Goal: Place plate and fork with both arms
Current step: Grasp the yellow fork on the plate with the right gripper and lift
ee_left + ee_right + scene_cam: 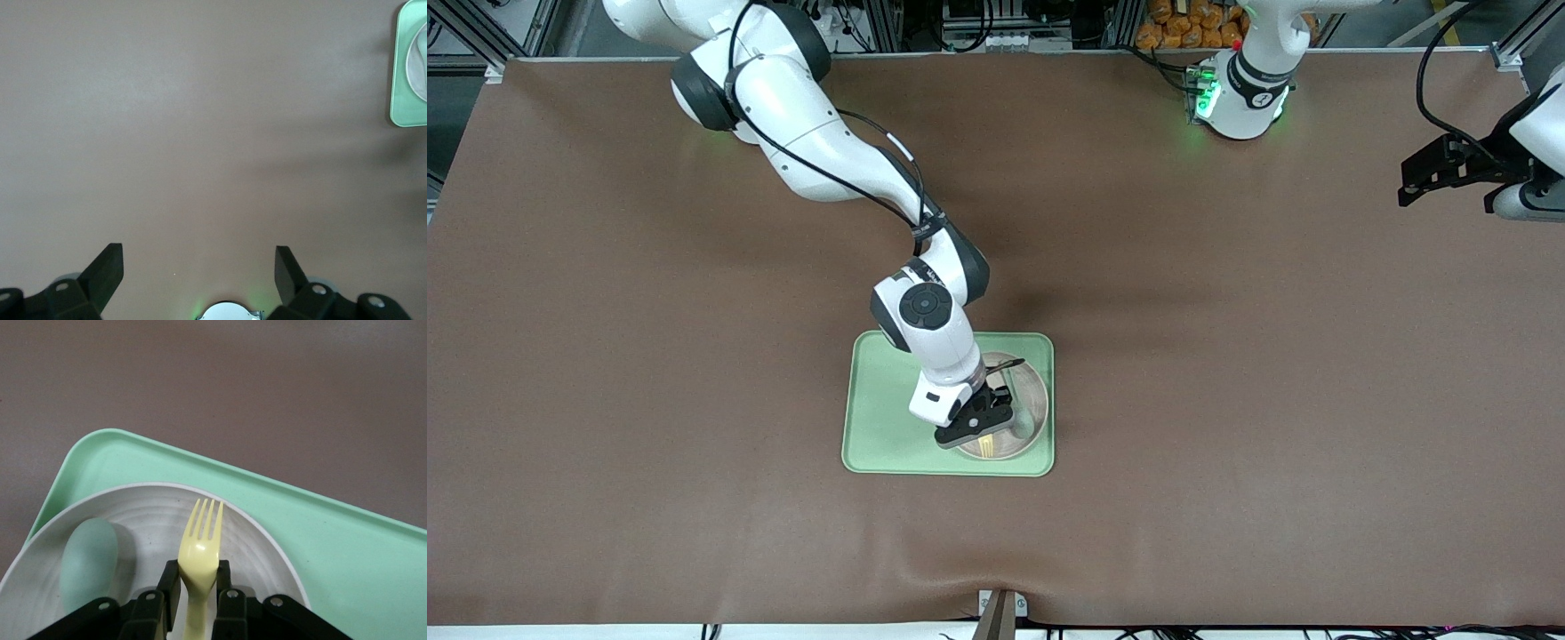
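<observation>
Plate (1024,418) holds spoon (89,561), apparently gripped fork (200,555).

A small pale-yellow plastic fork (200,567) is clamped by the black right tool (198,587) over the round off-white plate (260,547), where a grey-green spoon (89,563) lies, on the light-green rectangular tray (347,540).

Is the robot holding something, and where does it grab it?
Yes. The right tool pinches the yellow fork by its neck, just below the tines, over the plate on the green tray. The left tool is open and holds nothing.
</observation>
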### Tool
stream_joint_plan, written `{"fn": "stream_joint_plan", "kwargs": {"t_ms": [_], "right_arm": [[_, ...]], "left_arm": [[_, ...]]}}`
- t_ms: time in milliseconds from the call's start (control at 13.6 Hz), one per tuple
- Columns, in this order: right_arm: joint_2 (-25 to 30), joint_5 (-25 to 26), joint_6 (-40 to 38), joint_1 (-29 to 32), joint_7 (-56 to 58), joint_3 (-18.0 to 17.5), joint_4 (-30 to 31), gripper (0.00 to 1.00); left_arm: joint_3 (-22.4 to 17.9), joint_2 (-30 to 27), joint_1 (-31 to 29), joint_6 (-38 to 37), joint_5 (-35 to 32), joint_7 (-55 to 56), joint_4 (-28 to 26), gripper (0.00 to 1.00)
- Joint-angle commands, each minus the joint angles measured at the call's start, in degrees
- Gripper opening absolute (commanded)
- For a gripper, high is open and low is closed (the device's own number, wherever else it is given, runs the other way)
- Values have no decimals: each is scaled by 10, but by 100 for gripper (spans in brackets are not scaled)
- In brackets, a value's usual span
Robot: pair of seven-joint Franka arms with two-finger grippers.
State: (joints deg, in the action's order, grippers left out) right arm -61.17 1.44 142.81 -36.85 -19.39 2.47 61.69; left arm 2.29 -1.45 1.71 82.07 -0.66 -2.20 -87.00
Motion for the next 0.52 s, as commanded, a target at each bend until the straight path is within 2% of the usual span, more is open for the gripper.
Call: {"fn": "stream_joint_plan", "kwargs": {"t_ms": [0, 295, 442], "right_arm": [[18, -3, -23, 11, -13, -5, -3, 6], [38, -45, -34, 41, -9, -2, -2, 5], [51, -47, -51, 75, 1, -12, 5, 6]], "left_arm": [[1, -6, -3, 4, 8, 4, 2, 100], [1, -3, -2, 13, 12, 4, 1, 100], [2, 0, -2, 16, 21, 4, -3, 100]]}}
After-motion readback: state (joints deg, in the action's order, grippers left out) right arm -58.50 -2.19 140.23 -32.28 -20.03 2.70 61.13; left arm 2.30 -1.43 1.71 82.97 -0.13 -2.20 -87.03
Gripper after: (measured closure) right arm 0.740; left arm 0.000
